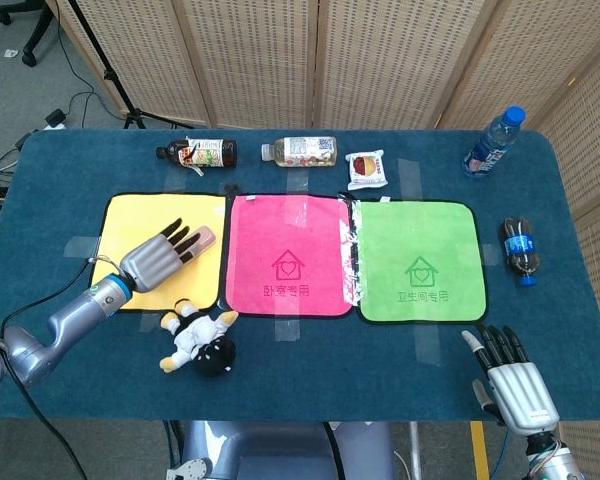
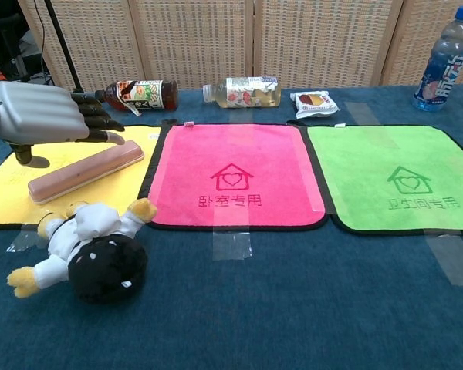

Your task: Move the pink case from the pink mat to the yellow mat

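Lying flat on the yellow mat (image 2: 15,181), the pink case (image 2: 85,171) (long, slim, diagonal, far end toward the pink mat (image 2: 231,173)), so task looks done or nearly so. Hovering above the case, left hand (image 2: 50,114), fingers spread and extended, holding nothing; chest view shows a gap under the fingertips, no contact. Hovering at the near right edge of the worktop (image 1: 310,380), right hand (image 1: 515,385), fingers apart, empty.

Handling guess: rigid hard-shell box, light, smooth sides probably a bit slippery, not fragile. Best taken across the narrow width near the middle, thumb on one long edge and fingers on the other; grabbing by an end likely makes it pivot or slide on the soft cloth. Low profile, so fingertips need to get right down to the mat.

Counts:
- pink case: one
- mats: three (yellow, pink, green mat (image 1: 420,262)), side by side
- bottles: five (brown tea bottle (image 1: 198,153) and pale bottle (image 1: 300,151) lying at the back, blue-capped water bottle (image 1: 492,140) upright, dark cola bottle (image 1: 518,250) lying at the right)... correction, four
- snack packet (image 1: 366,169): one
- plush toy (image 1: 198,338): one, just in front of the yellow mat
- hands: two
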`<state>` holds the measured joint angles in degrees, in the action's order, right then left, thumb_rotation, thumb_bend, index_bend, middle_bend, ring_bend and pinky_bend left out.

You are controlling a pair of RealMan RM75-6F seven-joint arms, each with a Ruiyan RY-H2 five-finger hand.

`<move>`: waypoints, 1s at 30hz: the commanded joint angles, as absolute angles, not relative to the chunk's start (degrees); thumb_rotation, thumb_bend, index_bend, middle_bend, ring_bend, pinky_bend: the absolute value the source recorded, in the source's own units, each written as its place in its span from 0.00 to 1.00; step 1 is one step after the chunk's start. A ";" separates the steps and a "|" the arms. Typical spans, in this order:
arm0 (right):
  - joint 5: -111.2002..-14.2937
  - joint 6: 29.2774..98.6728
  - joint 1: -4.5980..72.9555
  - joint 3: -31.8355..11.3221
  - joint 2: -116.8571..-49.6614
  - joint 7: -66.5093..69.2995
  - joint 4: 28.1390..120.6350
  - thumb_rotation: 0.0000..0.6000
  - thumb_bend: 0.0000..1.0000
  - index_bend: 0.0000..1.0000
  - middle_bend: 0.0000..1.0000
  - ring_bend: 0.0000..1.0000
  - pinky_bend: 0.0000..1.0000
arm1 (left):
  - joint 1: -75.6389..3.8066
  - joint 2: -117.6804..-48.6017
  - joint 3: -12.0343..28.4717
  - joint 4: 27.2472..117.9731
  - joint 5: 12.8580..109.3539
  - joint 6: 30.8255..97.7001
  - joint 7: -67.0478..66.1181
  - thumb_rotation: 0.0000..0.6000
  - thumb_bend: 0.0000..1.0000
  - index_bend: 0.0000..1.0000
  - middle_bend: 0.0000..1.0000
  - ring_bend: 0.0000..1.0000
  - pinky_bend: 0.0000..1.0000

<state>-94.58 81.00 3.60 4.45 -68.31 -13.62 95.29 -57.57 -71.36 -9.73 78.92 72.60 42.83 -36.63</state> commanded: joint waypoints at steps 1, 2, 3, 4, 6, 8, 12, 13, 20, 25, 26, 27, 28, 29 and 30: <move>-94.53 81.16 3.55 4.36 -68.22 -13.45 95.32 1.00 0.52 0.08 0.00 0.00 0.00 | -54.90 -72.48 -5.76 82.17 68.60 46.35 -30.69 1.00 0.29 0.00 0.00 0.00 0.02; -94.51 81.25 3.53 4.32 -68.17 -13.35 95.34 1.00 0.52 0.08 0.00 0.00 0.00 | -53.96 -72.72 -4.57 83.43 67.43 47.70 -28.66 1.00 0.28 0.00 0.00 0.00 0.02; -94.47 81.33 3.51 4.27 -68.11 -13.19 95.35 1.00 0.52 0.08 0.00 0.00 0.00 | -52.42 -73.15 -2.87 85.22 65.77 50.00 -25.77 1.00 0.27 0.00 0.00 0.00 0.02; -94.45 81.36 3.51 4.24 -68.07 -13.06 95.33 1.00 0.52 0.08 0.00 0.00 0.00 | -51.37 -73.34 -1.95 86.58 64.51 51.29 -24.06 1.00 0.27 0.00 0.00 0.00 0.02; -94.39 81.35 3.52 4.22 -68.00 -12.78 95.32 1.00 0.52 0.08 0.00 0.00 0.00 | -49.54 -73.48 -0.59 89.42 62.34 53.58 -21.79 1.00 0.26 0.00 0.00 0.00 0.02; -94.29 81.37 3.53 4.15 -67.91 -12.39 95.33 1.00 0.52 0.08 0.00 0.00 0.00 | -47.74 -73.44 0.20 92.50 61.19 56.27 -20.56 1.00 0.25 0.00 0.00 0.00 0.02; -94.39 81.87 3.47 3.99 -67.62 -11.17 95.47 1.00 0.52 0.08 0.00 0.00 0.00 | -43.38 -72.54 -0.86 99.40 61.86 63.39 -22.11 1.00 0.25 0.00 0.00 0.00 0.02; -94.45 82.06 3.43 3.94 -67.53 -10.84 95.52 1.00 0.52 0.08 0.00 0.00 0.00 | -42.43 -72.29 -1.30 100.71 62.24 64.99 -22.90 1.00 0.25 0.00 0.00 0.00 0.02; -95.52 83.63 3.11 3.87 -66.99 -9.49 95.92 1.00 0.52 0.08 0.00 0.00 0.00 | -33.33 -70.00 -4.79 112.49 63.16 76.04 -21.90 1.00 0.25 0.00 0.00 0.00 0.02; -96.39 84.73 2.82 3.96 -66.43 -8.49 96.47 1.00 0.52 0.08 0.00 0.00 0.00 | -27.35 -68.33 -9.24 115.91 68.98 83.50 -24.81 1.00 0.25 0.00 0.00 0.00 0.02; -96.57 84.91 2.77 3.99 -66.32 -8.41 96.56 1.00 0.52 0.08 0.00 0.00 0.00 | -26.37 -68.32 -9.94 116.06 70.19 84.72 -25.50 1.00 0.25 0.00 0.00 0.00 0.02; -96.75 85.10 2.72 4.02 -66.21 -8.30 96.68 1.00 0.52 0.08 0.00 0.00 0.00 | -25.21 -68.33 -10.77 116.16 71.43 86.07 -26.11 1.00 0.25 0.00 0.00 0.00 0.02; -96.94 85.28 2.67 4.06 -66.11 -8.16 96.79 1.00 0.52 0.08 0.00 0.00 0.00 | -24.17 -68.49 -11.43 116.24 72.58 87.20 -26.50 1.00 0.25 0.00 0.00 0.00 0.02; -97.22 85.59 2.58 4.10 -65.96 -7.94 96.96 1.00 0.52 0.08 0.00 0.00 0.00 | -22.43 -68.76 -12.59 116.31 74.24 88.87 -26.89 1.00 0.25 0.00 0.00 0.00 0.02; -97.41 85.81 2.52 4.13 -65.86 -7.84 97.07 1.00 0.52 0.08 0.00 0.00 0.00 | -21.38 -68.96 -13.25 116.21 75.33 89.84 -27.01 1.00 0.25 0.00 0.00 0.00 0.02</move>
<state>-97.29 85.68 2.58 4.10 -65.95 -7.94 96.97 -24.19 -68.92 -10.93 115.58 72.44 87.14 -25.68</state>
